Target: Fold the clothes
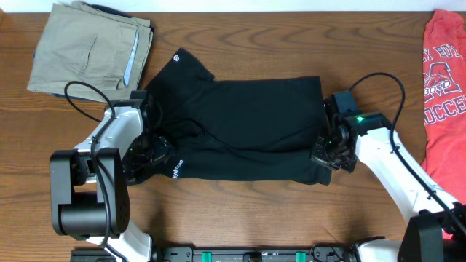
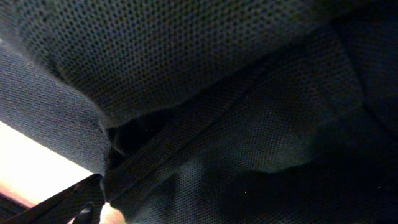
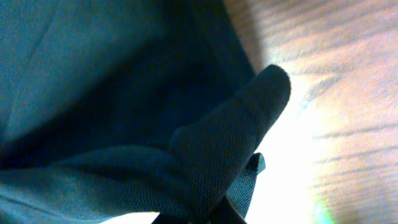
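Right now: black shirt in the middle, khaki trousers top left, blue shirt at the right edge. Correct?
Not quite. The shirt at the right edge is a red shirt with white lettering, not a blue one; the overhead view shows it. The black shirt in the middle and the khaki trousers top left are as you say.

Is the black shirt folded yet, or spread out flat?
Partly folded: the black shirt lies doubled into a wide band, layers overlapping, one sleeve sticking out upper left.
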`<state>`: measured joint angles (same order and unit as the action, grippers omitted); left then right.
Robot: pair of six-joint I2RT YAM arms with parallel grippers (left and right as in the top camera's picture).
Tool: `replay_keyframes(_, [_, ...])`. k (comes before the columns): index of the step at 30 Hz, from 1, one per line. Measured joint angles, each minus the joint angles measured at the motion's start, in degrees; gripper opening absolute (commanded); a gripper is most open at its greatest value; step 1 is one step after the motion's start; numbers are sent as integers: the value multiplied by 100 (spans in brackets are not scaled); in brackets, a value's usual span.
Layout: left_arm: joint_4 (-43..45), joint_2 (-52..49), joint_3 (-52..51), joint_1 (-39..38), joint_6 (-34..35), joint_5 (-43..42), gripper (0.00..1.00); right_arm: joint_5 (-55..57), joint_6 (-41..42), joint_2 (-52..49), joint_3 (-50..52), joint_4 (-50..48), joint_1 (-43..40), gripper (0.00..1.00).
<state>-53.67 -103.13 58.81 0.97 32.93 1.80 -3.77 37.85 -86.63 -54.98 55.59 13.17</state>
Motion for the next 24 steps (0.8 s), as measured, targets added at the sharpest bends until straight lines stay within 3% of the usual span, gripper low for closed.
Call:
replay_keyframes(8, [79, 7, 0, 0, -2, -17, 98, 367, -24, -236, 0, -562, -17, 3])
replay_keyframes(11, [105, 9, 0, 0, -2, -20, 98, 398, -24, -236, -2, -678, -17, 20])
replay_keyframes(14, [140, 22, 0, 0, -2, -28, 98, 455, -103, -236, -2, -688, -17, 26])
replay_keyframes(15, [168, 39, 0, 0, 0, -28, 98, 468, -101, -236, -2, -686, -17, 34])
replay_keyframes(17, [271, 109, -2, 0, 4, -28, 98, 483, -144, -236, -2, -673, -22, 61])
replay_keyframes(18, [297, 190, -2, 0, 4, -26, 98, 466, -190, -236, -2, -662, -61, 66])
replay_keyframes(24, [310, 1517, -7, -2, -20, -11, 98, 46, -756, -240, -286, 44, -656, 75])
